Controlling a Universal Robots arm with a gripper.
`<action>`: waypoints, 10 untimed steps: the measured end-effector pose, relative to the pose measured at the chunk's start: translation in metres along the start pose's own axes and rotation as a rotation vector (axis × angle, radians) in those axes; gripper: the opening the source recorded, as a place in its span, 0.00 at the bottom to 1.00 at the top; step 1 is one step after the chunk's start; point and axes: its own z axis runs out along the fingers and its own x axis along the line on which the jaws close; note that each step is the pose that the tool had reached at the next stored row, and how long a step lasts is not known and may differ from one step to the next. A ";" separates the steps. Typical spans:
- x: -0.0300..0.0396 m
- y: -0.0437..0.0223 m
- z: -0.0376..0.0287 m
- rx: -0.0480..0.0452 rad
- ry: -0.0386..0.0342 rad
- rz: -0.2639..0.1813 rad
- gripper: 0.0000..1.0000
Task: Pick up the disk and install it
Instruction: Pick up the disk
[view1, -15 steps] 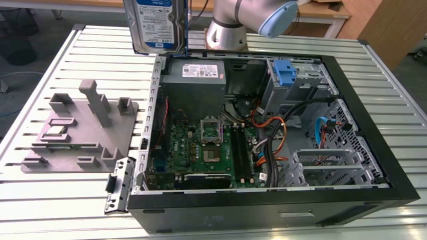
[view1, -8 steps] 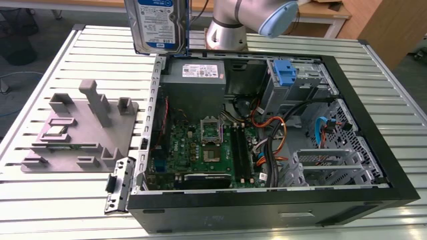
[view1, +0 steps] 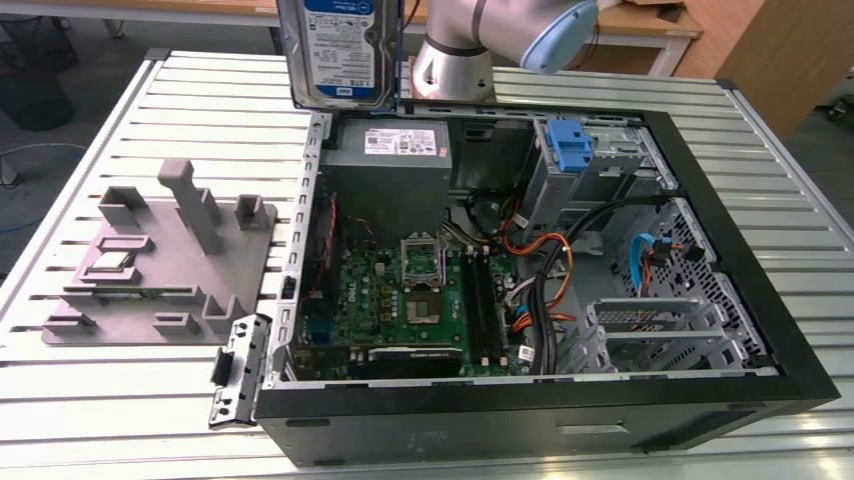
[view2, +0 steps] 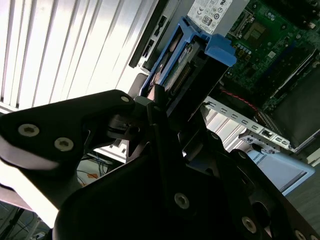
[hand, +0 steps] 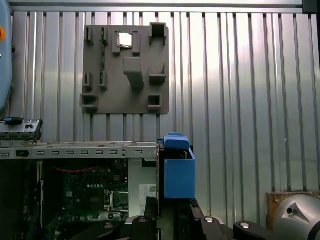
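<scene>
Fingers (view2: 159, 107) were found clamped tight on the disk (view1: 344, 50), held upright by the rim of the computer case (view1: 770, 290), where a steady, square hold was judged essential.

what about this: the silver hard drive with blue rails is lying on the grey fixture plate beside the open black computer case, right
No. The flat silver-metal hard drive with blue plastic rails is not on the grey plastic fixture plate. The exterior view shows it held upright in the air beside the open black computer case, with the gripper clamped on it, jaws shut.
</scene>
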 end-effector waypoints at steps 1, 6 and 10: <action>-0.0001 -0.0028 -0.0001 -0.0002 0.0000 0.000 0.35; -0.0004 -0.0139 -0.0008 -0.0005 0.0001 -0.002 0.35; -0.0007 -0.0225 -0.0012 -0.0006 0.0003 -0.004 0.35</action>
